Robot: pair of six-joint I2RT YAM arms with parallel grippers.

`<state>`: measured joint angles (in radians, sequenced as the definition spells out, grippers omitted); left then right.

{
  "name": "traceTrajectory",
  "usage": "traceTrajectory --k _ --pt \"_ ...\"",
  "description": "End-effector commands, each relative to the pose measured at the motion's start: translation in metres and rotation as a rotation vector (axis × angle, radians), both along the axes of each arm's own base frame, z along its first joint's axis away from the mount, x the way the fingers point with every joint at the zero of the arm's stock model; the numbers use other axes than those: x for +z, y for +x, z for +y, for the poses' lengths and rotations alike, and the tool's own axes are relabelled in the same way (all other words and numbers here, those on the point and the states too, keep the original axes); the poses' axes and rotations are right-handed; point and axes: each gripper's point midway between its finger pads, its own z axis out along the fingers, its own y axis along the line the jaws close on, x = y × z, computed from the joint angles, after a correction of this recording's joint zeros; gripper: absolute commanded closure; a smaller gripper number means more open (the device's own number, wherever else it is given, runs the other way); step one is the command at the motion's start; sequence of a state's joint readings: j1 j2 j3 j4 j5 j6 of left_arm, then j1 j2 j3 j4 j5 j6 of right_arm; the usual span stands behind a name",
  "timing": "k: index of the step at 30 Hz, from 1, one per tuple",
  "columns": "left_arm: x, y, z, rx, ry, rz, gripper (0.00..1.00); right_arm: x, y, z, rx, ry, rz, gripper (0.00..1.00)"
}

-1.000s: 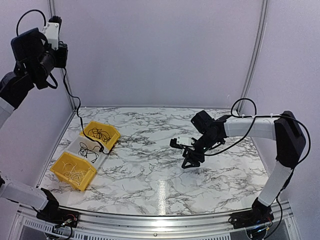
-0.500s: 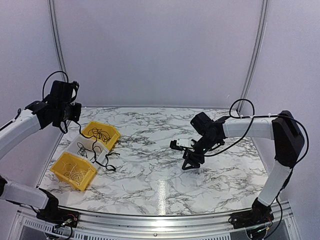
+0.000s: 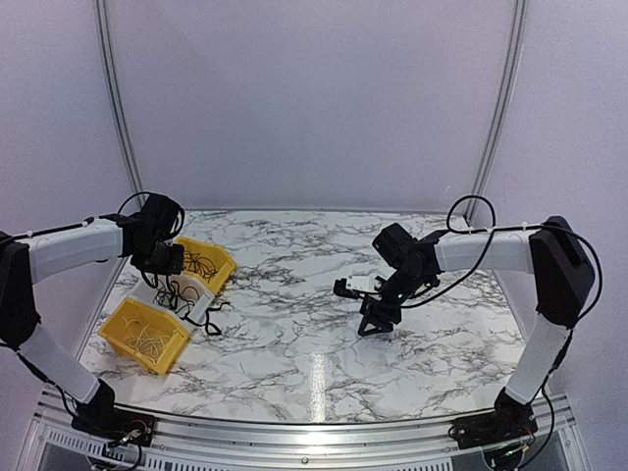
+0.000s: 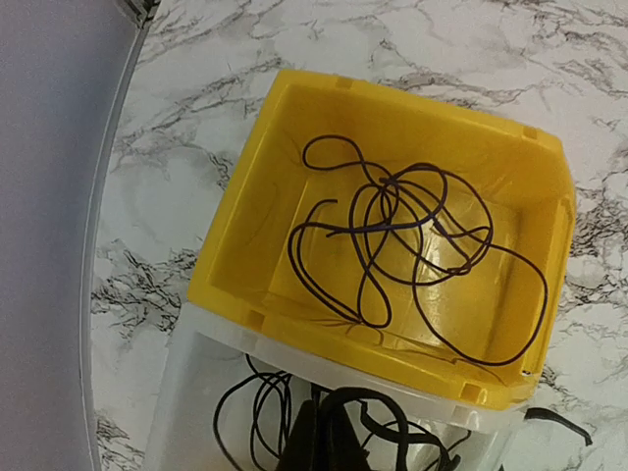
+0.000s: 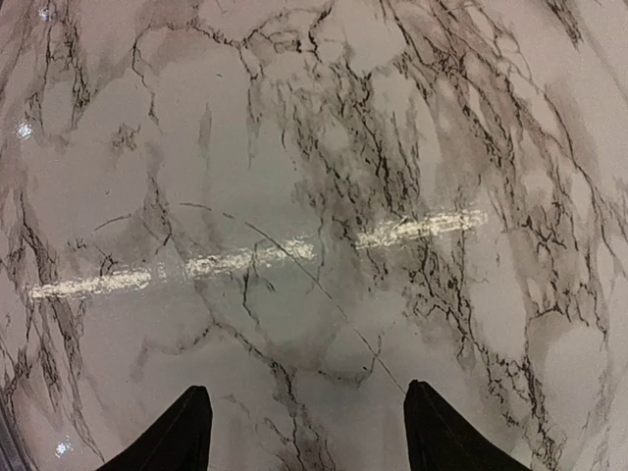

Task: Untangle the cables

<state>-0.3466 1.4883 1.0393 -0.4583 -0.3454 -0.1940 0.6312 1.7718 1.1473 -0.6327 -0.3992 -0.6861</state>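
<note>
My left gripper (image 3: pixel 165 263) hangs over the white bin (image 3: pixel 147 282) between two yellow bins. In the left wrist view its fingers (image 4: pixel 329 442) are pressed together, with a black cable (image 4: pixel 432 417) looping out from them. A clump of black cables (image 3: pixel 180 292) lies in the white bin, and one strand trails onto the table (image 3: pixel 212 322). Loose cable loops (image 4: pixel 392 226) lie in the far yellow bin (image 4: pixel 245 226). My right gripper (image 3: pixel 371 320) is open and empty just above bare marble, its fingertips (image 5: pixel 196 412) wide apart.
The near yellow bin (image 3: pixel 120 316) holds thin cables (image 3: pixel 147 339). The far yellow bin (image 3: pixel 224 257) touches the white bin. The grey side wall (image 3: pixel 59 147) stands close to the left of the bins. The marble table (image 3: pixel 314 373) runs to the metal front rail.
My left arm has come down from high at the upper left to the white bin. The cable it held up now lies in the bin and spills onto the table. The right arm has barely moved.
</note>
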Motion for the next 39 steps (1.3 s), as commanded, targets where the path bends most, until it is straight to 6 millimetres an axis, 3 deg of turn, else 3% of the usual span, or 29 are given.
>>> traceTrajectory --k 1,4,7,12,16,21,27,32,39 --pt "-0.036 -0.01 0.002 0.042 -0.031 0.139 1.0 -0.003 -0.002 0.002 0.02 -0.009 -0.003 0.33" --pt "-0.034 -0.01 0.004 0.071 -0.026 0.173 0.77 -0.002 -0.002 0.003 0.021 -0.008 -0.004 0.33" --pt "-0.004 -0.01 0.0 0.086 -0.067 0.096 0.67 -0.002 -0.003 0.002 0.021 -0.008 -0.003 0.33" --pt "0.043 -0.021 -0.025 0.03 -0.132 -0.026 0.58 -0.004 -0.003 0.003 0.026 -0.012 0.001 0.33" --pt "0.054 -0.037 -0.054 -0.048 -0.168 -0.041 0.51 -0.007 -0.006 0.005 0.037 -0.02 0.006 0.33" --pt "0.033 -0.061 -0.099 -0.173 -0.198 0.025 0.5 -0.01 -0.008 0.006 0.043 -0.03 0.008 0.33" --pt "-0.016 -0.091 -0.144 -0.282 -0.138 0.148 0.5 -0.012 -0.009 0.006 0.047 -0.036 0.012 0.33" --pt "-0.037 -0.098 -0.153 -0.365 -0.004 0.21 0.5 -0.014 -0.011 0.005 0.049 -0.042 0.019 0.33" --pt "-0.045 -0.104 -0.135 -0.411 0.218 0.278 0.47 -0.015 -0.012 0.005 0.055 -0.045 0.022 0.33"
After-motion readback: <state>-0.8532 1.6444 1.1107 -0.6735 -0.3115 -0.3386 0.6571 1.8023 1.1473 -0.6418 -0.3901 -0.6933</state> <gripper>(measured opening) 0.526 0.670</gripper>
